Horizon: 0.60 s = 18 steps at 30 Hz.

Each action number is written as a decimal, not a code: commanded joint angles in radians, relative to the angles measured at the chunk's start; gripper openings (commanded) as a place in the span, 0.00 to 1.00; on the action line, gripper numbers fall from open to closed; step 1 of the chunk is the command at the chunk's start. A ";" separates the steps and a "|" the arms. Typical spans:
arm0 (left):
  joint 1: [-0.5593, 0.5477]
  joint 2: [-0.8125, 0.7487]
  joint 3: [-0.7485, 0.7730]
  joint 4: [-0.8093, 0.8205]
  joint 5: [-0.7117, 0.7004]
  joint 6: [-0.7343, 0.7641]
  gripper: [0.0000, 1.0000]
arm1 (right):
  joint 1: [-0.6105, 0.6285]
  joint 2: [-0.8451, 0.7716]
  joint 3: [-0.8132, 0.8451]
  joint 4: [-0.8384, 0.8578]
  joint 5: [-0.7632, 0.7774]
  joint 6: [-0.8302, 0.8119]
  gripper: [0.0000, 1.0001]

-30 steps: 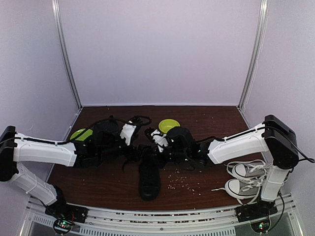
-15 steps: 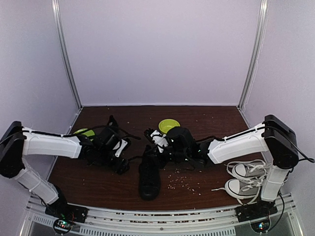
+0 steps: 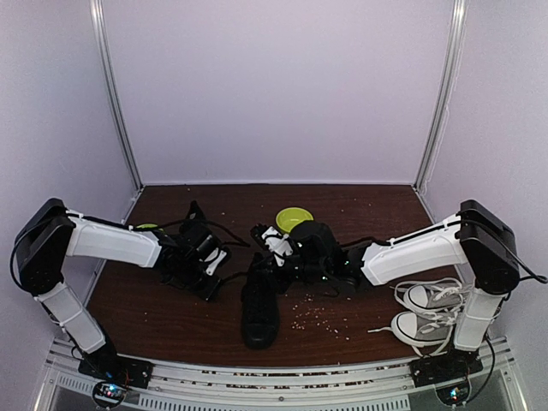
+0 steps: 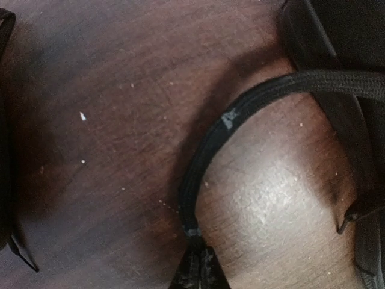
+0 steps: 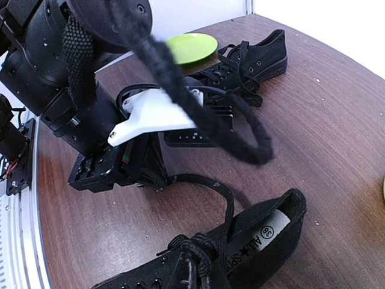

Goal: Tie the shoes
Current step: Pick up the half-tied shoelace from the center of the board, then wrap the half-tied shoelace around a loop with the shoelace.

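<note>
Two all-black low-top lace-up sneakers are seen on the dark wooden surface [image 3: 171, 330], both with loose laces.

The near shoe [image 3: 259, 315] is set upright mid-surface, its toe pointed at the near edge and its open collar turned to the far side; a white size label [image 5: 274, 232] is seen inside its heel. From its eyelets a black lace [image 4: 204, 150] is trailed leftward in a curve, its end held off the wood in my left gripper, and a second strand [image 5: 180, 84] is lifted clear of the surface in a loop. The far shoe [image 5: 258, 57] is lain further back on the left, well apart from the near one, with its laces spilled beside it.
</note>
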<state>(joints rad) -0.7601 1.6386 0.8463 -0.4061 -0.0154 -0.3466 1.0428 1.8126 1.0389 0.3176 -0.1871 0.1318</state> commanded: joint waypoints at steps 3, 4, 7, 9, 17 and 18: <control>0.003 -0.125 -0.022 -0.023 0.025 0.027 0.00 | -0.001 0.003 0.019 -0.015 -0.023 -0.024 0.00; -0.004 -0.182 -0.033 -0.005 0.030 0.049 0.00 | -0.003 0.005 0.023 -0.021 -0.034 -0.026 0.00; -0.060 -0.357 -0.067 0.049 0.017 0.138 0.00 | -0.012 0.011 0.036 -0.041 -0.070 -0.032 0.00; -0.107 -0.448 -0.090 0.077 0.022 0.201 0.00 | -0.019 0.021 0.049 -0.054 -0.090 -0.037 0.00; -0.213 -0.507 -0.092 0.127 0.187 0.349 0.00 | -0.043 0.042 0.081 -0.040 -0.205 -0.009 0.00; -0.217 -0.503 -0.082 0.128 0.217 0.366 0.00 | -0.045 0.044 0.086 -0.044 -0.215 -0.008 0.00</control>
<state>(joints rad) -0.9520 1.1141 0.7578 -0.3225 0.0853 -0.0937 1.0122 1.8393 1.0908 0.2649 -0.3252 0.1078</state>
